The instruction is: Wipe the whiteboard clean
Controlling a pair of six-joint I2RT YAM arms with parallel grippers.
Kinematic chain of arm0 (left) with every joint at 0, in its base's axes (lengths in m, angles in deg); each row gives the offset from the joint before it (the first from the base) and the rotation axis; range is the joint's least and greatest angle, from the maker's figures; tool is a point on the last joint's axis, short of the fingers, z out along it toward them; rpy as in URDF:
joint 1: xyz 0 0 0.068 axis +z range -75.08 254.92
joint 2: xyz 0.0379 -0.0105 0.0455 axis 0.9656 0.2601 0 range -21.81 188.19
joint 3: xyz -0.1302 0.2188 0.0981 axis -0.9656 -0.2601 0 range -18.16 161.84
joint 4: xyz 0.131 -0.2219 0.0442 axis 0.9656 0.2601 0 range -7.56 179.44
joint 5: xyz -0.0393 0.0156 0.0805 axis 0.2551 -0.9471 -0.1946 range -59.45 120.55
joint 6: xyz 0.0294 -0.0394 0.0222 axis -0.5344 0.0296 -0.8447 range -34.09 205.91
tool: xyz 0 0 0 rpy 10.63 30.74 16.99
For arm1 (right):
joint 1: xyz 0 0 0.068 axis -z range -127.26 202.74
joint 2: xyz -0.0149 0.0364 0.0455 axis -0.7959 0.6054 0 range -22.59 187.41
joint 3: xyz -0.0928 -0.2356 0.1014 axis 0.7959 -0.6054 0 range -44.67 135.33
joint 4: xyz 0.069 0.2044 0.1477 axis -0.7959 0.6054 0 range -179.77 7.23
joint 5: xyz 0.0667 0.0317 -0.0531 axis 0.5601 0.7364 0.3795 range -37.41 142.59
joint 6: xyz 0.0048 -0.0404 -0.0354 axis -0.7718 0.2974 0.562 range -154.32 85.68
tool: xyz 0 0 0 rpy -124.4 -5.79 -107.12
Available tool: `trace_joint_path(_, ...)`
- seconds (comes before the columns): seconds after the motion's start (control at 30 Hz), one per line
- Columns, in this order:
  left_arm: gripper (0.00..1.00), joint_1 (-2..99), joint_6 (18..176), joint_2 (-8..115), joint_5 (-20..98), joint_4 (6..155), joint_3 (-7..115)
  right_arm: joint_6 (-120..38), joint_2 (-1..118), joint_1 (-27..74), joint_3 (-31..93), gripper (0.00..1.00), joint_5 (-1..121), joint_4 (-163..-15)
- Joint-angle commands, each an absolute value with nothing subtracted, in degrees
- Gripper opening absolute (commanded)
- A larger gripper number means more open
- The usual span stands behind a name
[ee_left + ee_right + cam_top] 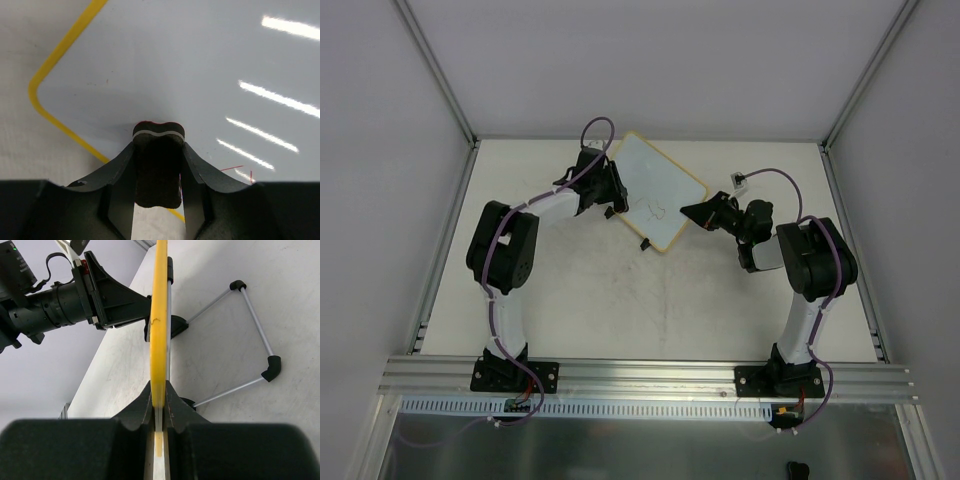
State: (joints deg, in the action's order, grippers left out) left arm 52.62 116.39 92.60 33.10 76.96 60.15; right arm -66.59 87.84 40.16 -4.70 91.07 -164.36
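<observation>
left wrist view, bottom centre: left hand (158, 150) fingers clamped on a black eraser (157, 175), one finger each side. Eraser's pale-striped front end sticks out past the fingertips and sits on the white face of the whiteboard (175, 65). Looks like contact, small shadow right at it
board's yellow frame runs down the left of that picture and round a rounded corner, bare desk (20, 125) left of it. Short red marks (231, 168) on the surface at lower right, just beside the right finger
right wrist view: right hand (159, 395) pinched shut on the board's edge, board seen edge-on as a vertical yellow strip up the centre. Left hand comes in from upper left against the board's face
right of the strip: wire stand (272, 367) with black feet, feet resting on the desk
top view: board in the upper centre, turned diagonal, left hand at its left side, right hand on its lower-right edge. Faint scribble (657, 210) near the board's middle. Can't tell from here how steeply the board tilts
</observation>
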Motion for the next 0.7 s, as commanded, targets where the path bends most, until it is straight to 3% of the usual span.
trace_joint_path(0.0, 0.0, 53.92, 116.66, 94.29, 30.37, 83.84, 59.89, -64.55, 86.57, 38.85, -3.54, 0.0, 93.99, -177.58)
trace_joint_path(0.67, 0.0, 44.87, 124.4, 96.93, 25.54, 82.7, 65.16, -64.91, 85.86, 38.85, -4.06, 0.0, 94.52, -177.58)
